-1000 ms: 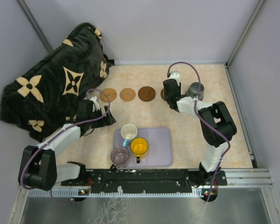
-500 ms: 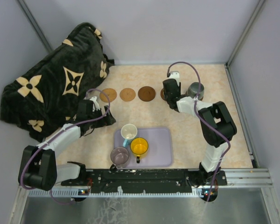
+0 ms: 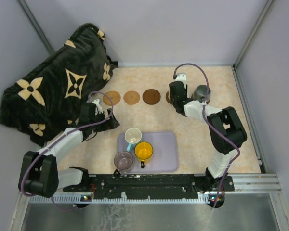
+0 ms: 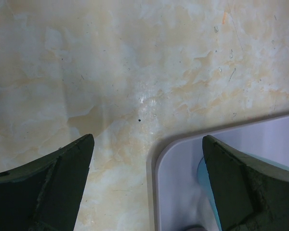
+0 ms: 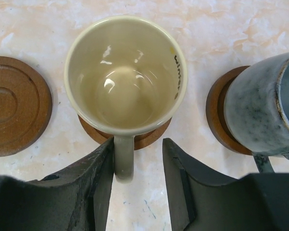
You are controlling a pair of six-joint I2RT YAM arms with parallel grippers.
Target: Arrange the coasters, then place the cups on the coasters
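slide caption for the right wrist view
Cream mug on a brown coaster, handle inside the open right tool; grey-green mug on the next coaster.

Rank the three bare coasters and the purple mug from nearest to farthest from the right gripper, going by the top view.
From the right gripper:
1. Dark brown coaster, just left of it.
2. Middle tan coaster, further left.
3. Leftmost coaster, at the row's end.
4. Purple mug, on the tray, near-left corner.
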